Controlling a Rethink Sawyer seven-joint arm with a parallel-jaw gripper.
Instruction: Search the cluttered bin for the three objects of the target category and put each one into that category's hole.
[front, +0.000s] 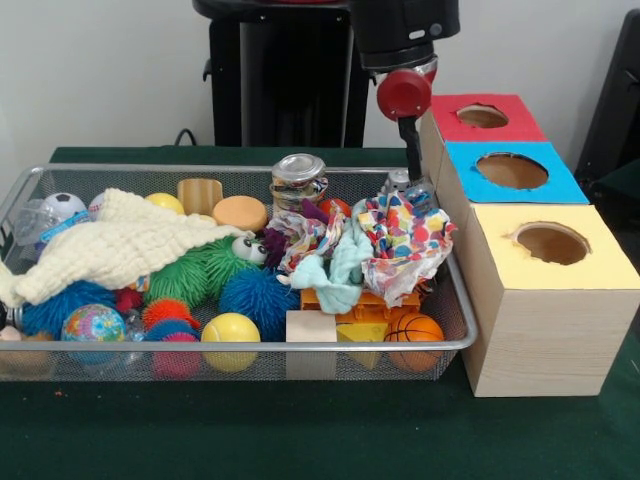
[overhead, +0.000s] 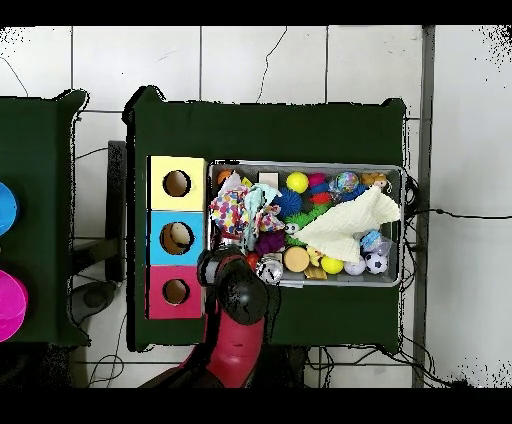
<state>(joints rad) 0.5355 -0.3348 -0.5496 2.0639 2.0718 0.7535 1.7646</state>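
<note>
My pincer (front: 411, 176) hangs down at a slight tilt from my red wrist at the bin's far corner beside the wooden box, its dark stem reaching into the clutter there. Its tips are sunk behind a confetti-patterned cloth (front: 405, 240), so I cannot tell how far apart they stand or whether they have hold of anything. Something see-through with a bit of blue sits right at the tips, too hidden to name.

The cluttered bin (front: 250, 345) of silver mesh lies on the green surface (front: 300, 430), its short side close against the wooden box (front: 540, 335). From overhead my arm comes up from the surface's bottom edge and covers the bin's corner nearest the red face.

The red-faced hole (front: 482, 116) is the one nearest my pedestal; the blue-faced hole (front: 512, 170) is in the middle and the yellow-faced hole (front: 552, 243) lies toward the front edge.

At the bin's opposite short end, in the far corner, one clear bottle with a blue label (front: 40, 222) lies next to a small football (front: 64, 206), partly under a cream knitted cloth (front: 120, 250). I cannot pick out the other bottles. A shiny can (front: 298, 180) stands at the far rim, and spiky balls, a basketball and blocks fill the rest.
</note>
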